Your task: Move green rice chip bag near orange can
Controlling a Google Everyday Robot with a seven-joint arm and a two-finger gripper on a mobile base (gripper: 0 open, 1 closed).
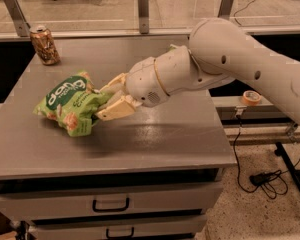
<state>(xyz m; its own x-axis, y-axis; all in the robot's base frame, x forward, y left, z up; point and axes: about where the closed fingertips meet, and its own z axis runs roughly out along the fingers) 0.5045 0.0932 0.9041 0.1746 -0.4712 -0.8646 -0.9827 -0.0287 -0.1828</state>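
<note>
The green rice chip bag point(70, 103) is bright green with a dark oval and white lettering. It hangs tilted above the left part of the grey table point(155, 139). My gripper point(106, 102) is shut on the bag's right edge, with cream fingers point(117, 109) above and below it. The white arm reaches in from the right. The orange can point(44, 45) stands upright at the table's far left corner, well apart from the bag, up and to the left of it.
A roll of tape point(251, 97) lies on a ledge to the right of the table. Drawers point(110, 204) sit under the tabletop. Cables run on the floor at right. A railing with posts runs behind the table.
</note>
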